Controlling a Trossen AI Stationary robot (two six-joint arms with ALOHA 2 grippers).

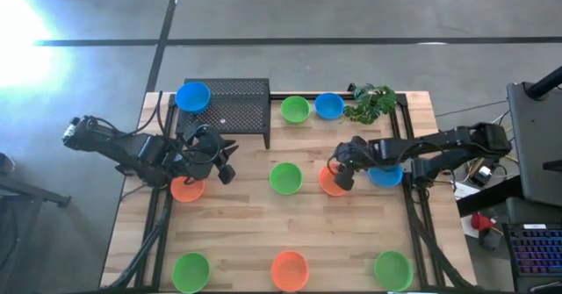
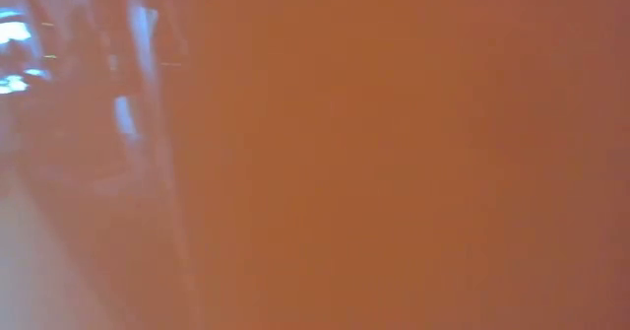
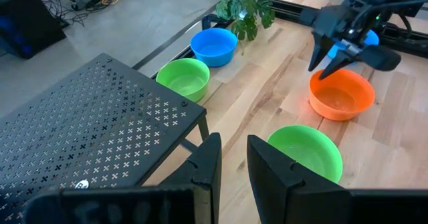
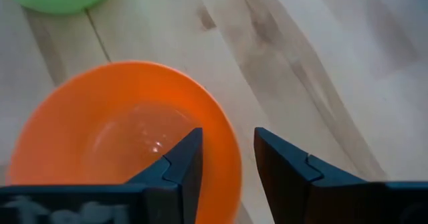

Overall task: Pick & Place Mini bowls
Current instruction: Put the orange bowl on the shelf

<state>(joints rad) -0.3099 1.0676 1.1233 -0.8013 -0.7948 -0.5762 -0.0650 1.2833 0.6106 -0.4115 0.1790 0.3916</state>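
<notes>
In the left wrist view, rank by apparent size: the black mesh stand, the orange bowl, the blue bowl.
1. Black mesh stand, clearly largest.
2. Orange bowl.
3. Blue bowl, smallest.

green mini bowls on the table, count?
4: back edge beside the mesh stand, table centre, front-left corner, front-right corner. None appears hidden.

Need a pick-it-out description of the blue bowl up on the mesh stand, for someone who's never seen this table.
Start at the black wire-mesh stand at the table's far edge, on the left arm's side. The blue bowl sits on top of it, at its outer left corner. It is the only bowl raised off the wooden table; the other blue bowls rest on the table surface over on the right arm's side.
</notes>
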